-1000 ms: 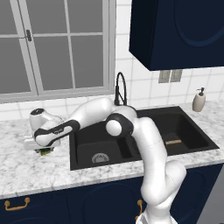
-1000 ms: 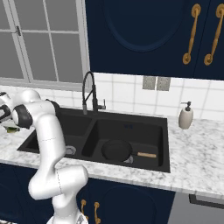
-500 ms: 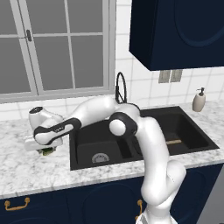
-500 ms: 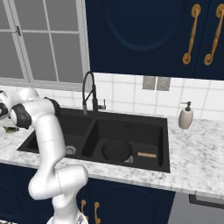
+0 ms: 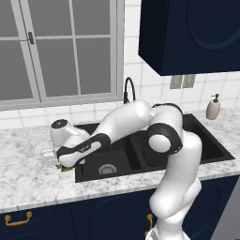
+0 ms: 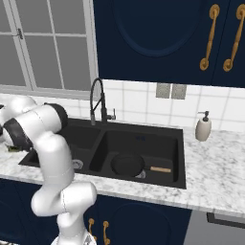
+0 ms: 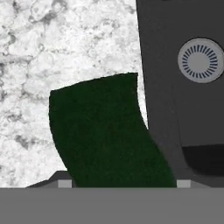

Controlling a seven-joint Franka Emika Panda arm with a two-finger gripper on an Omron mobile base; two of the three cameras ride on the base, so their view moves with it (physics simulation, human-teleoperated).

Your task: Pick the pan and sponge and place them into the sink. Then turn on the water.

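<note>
Marble surface (image 5: 28,178), navy cabinets, window behind: tool (image 7: 120,183) w/ jaws apart either side of sponge (image 7: 107,138) beside sink (image 6: 179,162); grip can't be told. Pan (image 6: 128,164) in right basin.

In your hand view the sponge (image 7: 109,135) runs under the bottom band, so its near end is cut off, and the fingertips show on either side of it. From the left base camera the wrist hides nearly all of it on the desk (image 5: 28,173).
</note>
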